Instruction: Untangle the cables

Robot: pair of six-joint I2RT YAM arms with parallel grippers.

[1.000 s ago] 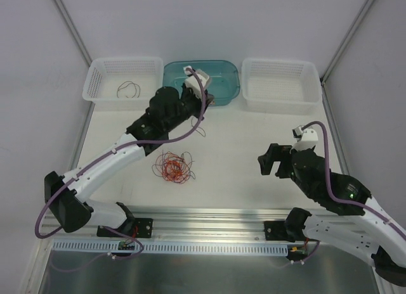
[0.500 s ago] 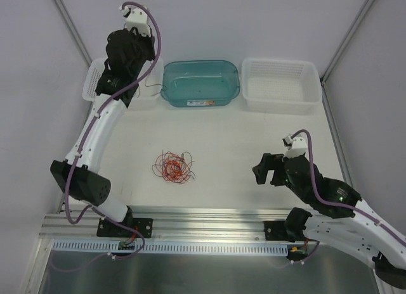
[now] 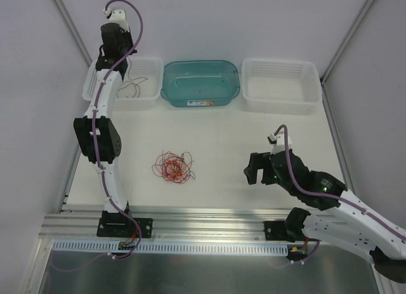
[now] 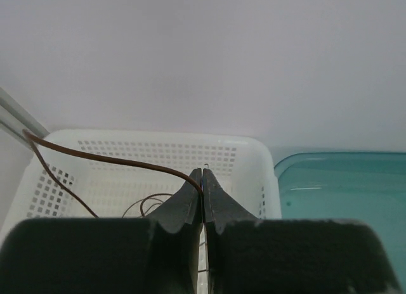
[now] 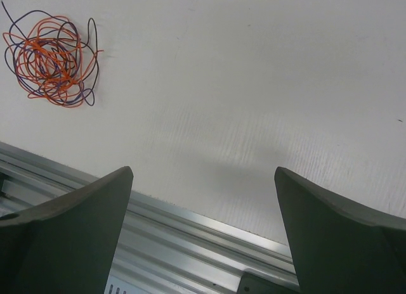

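From above, the tangle of cables [image 3: 172, 167], hair-thin orange and dark loops, lies mid-bench [image 3: 241, 135], and the left arm [image 3: 101, 126] reaches over the left perforated basket [image 3: 149, 72]. Only the left wrist view shows the left jaws pressed together on a brown strand [image 4: 114, 159] that arcs across that basket. The right wrist view shows the right jaws spread wide above the matte white bench, with the tangle at upper left.

Pinching a thin dark cable [image 4: 114, 159] with the left gripper [image 4: 202, 177], jaws pressed together.
Held above the white perforated basket [image 4: 127, 145] at the desk's far edge, over loose strands [image 4: 147, 203] inside; teal bin [image 4: 342, 186] just right.
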